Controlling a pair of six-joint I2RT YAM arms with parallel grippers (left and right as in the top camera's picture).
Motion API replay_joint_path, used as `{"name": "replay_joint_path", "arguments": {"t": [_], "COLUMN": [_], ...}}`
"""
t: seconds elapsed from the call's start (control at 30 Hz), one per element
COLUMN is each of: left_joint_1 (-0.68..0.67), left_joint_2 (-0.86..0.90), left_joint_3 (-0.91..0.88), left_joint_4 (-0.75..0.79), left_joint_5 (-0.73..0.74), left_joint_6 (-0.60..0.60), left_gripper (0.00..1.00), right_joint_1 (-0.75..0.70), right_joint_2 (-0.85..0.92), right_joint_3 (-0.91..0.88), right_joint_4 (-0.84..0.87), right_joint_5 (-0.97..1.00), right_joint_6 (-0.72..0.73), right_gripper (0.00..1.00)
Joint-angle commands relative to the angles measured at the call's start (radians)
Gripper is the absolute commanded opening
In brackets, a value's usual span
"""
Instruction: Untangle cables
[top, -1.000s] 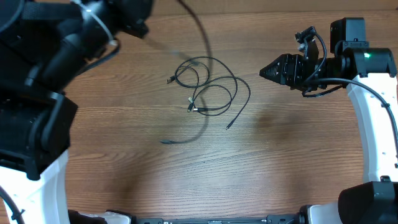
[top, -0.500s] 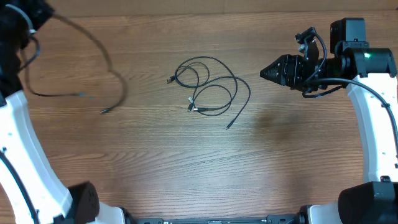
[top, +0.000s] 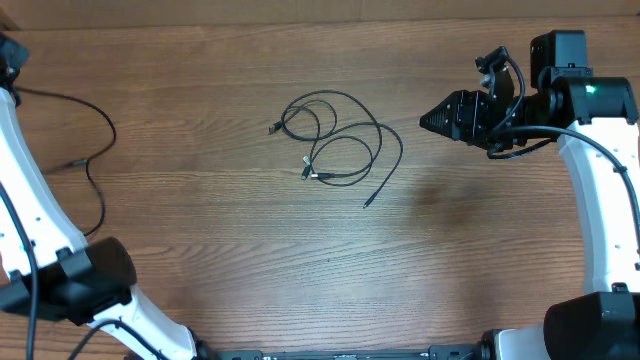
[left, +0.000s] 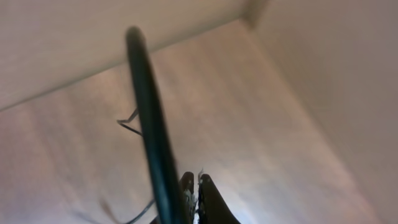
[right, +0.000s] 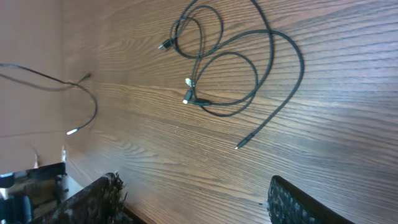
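A tangle of thin black cables (top: 335, 140) lies loosely looped at the table's centre, with plug tips showing; it also shows in the right wrist view (right: 230, 68). One separate black cable (top: 95, 150) trails along the far left; it also shows in the right wrist view (right: 81, 93). My left gripper (left: 194, 186) is shut, with that cable (left: 149, 124) running blurred right beside its fingers. In the overhead view it is at the top left corner, mostly out of frame. My right gripper (right: 199, 199) is open and empty, hovering to the right of the tangle (top: 440, 118).
The table is brown wood grain (top: 320, 260). The white left arm (top: 30, 200) runs down the left edge and the white right arm (top: 600, 200) down the right edge. A pale wall borders the table in the left wrist view (left: 323, 74).
My left arm has swung to the far left, pulling one cable away from the tangle to the left edge. The right arm and the tangle have not moved.
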Motion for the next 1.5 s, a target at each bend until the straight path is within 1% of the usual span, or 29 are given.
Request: {"name": "replay_joint_path", "arguments": {"t": [0.0, 0.03, 0.07, 0.1, 0.13, 0.23, 0.4, 0.47, 0.53, 0.77, 0.83, 0.93, 1.0, 1.07, 1.13, 1.2, 1.3, 1.37, 1.47], "left_joint_1": [0.068, 0.082, 0.090, 0.096, 0.100, 0.091, 0.053, 0.023, -0.011, -0.176, -0.233, -0.332, -0.404, -0.470, -0.518, -0.563, -0.629, -0.677, -0.745], "left_joint_2": [0.059, 0.071, 0.080, 0.082, 0.083, 0.066, 0.045, 0.037, 0.030, 0.018, 0.020, 0.034, 0.056, 0.085, 0.118, 0.161, 0.233, 0.286, 0.359], "left_joint_3": [0.003, 0.003, 0.003, 0.003, 0.003, 0.003, 0.003, 0.003, 0.003, 0.003, 0.002, 0.002, 0.001, -0.005, -0.007, -0.007, -0.007, -0.007, -0.007], "left_joint_4": [-0.055, -0.070, -0.082, -0.090, -0.097, -0.086, -0.072, -0.072, -0.068, -0.026, -0.014, -0.010, -0.019, -0.023, -0.022, -0.018, -0.005, -0.001, -0.009], "left_joint_5": [-0.079, -0.076, -0.072, -0.069, -0.069, -0.055, 0.080, 0.143, 0.175, 0.271, 0.286, 0.349, 0.395, 0.414, 0.436, 0.473, 0.539, 0.568, 0.593], "left_joint_6": [-0.068, -0.075, -0.077, -0.077, -0.077, -0.081, -0.074, -0.072, -0.068, 0.086, 0.142, 0.242, 0.288, 0.294, 0.295, 0.296, 0.365, 0.407, 0.424], "left_gripper": [0.28, 0.65, 0.84, 0.94, 1.00, 1.00, 1.00, 1.00, 1.00, 0.94, 0.94, 0.94, 0.93, 0.92, 0.89, 0.87, 0.84, 0.84, 0.83], "right_joint_1": [0.005, 0.005, 0.005, 0.005, 0.005, 0.005, 0.005, 0.005, 0.005, 0.005, 0.005, 0.005, 0.005, 0.005, 0.005, 0.005, 0.005, 0.005, 0.005], "right_joint_2": [-0.029, -0.029, -0.029, -0.029, -0.029, -0.028, -0.028, -0.028, -0.028, -0.028, -0.028, -0.028, -0.028, -0.028, -0.027, -0.027, -0.027, -0.027, -0.027], "right_joint_3": [0.009, 0.009, 0.009, 0.009, 0.009, 0.009, 0.009, 0.009, 0.009, 0.009, 0.009, 0.009, 0.009, 0.009, 0.009, 0.009, 0.009, 0.009, 0.009], "right_joint_4": [-0.002, -0.002, -0.001, -0.001, 0.000, 0.008, 0.010, 0.009, 0.008, 0.002, 0.002, 0.002, 0.002, 0.002, 0.001, -0.002, -0.005, -0.004, -0.006], "right_joint_5": [0.037, 0.037, 0.036, 0.037, 0.036, 0.036, 0.037, 0.037, 0.037, 0.074, 0.074, 0.087, 0.133, 0.193, 0.212, 0.213, 0.213, 0.213, 0.213], "right_joint_6": [-0.002, -0.002, -0.002, -0.002, -0.002, -0.002, -0.002, -0.002, -0.002, -0.002, -0.002, 0.007, 0.050, 0.105, 0.124, 0.126, 0.126, 0.126, 0.126], "right_gripper": [0.74, 0.74, 0.74, 0.74, 0.74, 0.75, 0.74, 0.75, 0.74, 0.74, 0.74, 0.74, 0.74, 0.74, 0.74, 0.74, 0.74, 0.74, 0.74]}}
